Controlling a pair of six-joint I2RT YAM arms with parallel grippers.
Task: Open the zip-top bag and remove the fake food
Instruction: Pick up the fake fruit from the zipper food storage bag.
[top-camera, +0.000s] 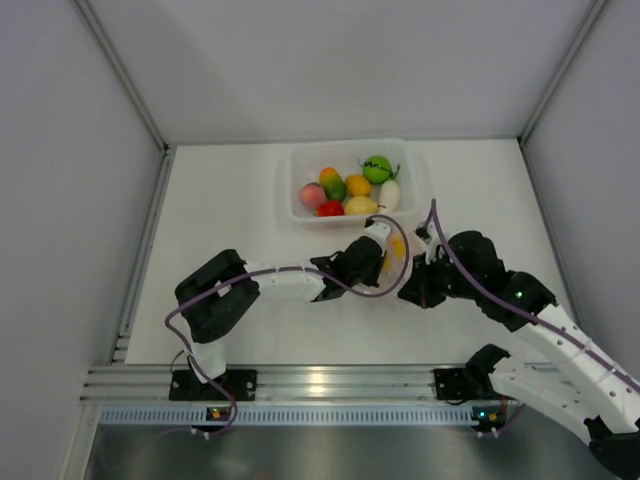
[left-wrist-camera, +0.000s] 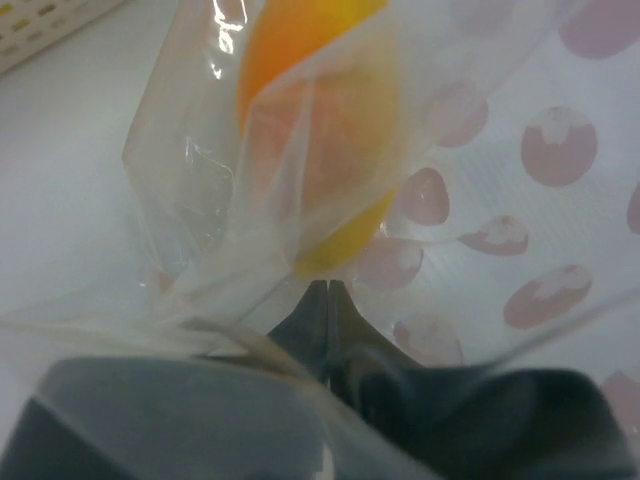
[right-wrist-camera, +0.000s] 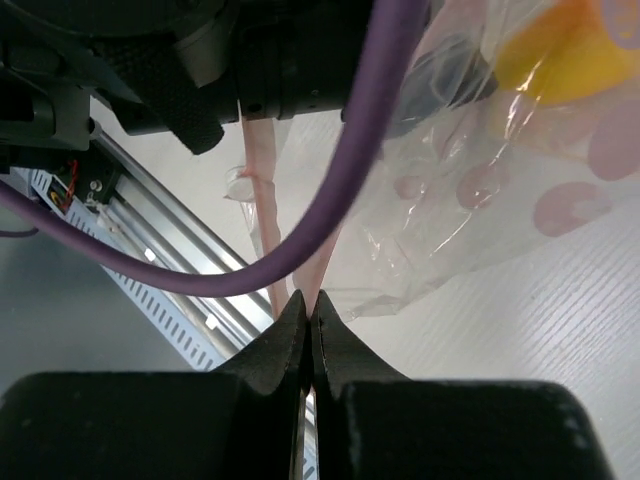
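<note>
Thin clear plastic film for the zip-top bag (left-wrist-camera: 190, 170), crinkled, glossy with sharp white glints, printed with pale matt pink spots. Softer, semi-opaque pink plastic along its zip strip (right-wrist-camera: 262, 190). Smooth, shiny moulded plastic on the fake food (top-camera: 358, 185), same gloss on the yellow-orange piece (left-wrist-camera: 310, 40) inside the film. Translucent rigid plastic for the tub (top-camera: 300, 160). Matt black plastic on the left gripper (left-wrist-camera: 328, 300) and right gripper (right-wrist-camera: 308, 310). Smooth, faintly shiny purple sheath on the cable (right-wrist-camera: 350, 190). Brushed, reflective metal in the rail (top-camera: 320, 382). Matt white table (right-wrist-camera: 560, 330), finely ribbed.
</note>
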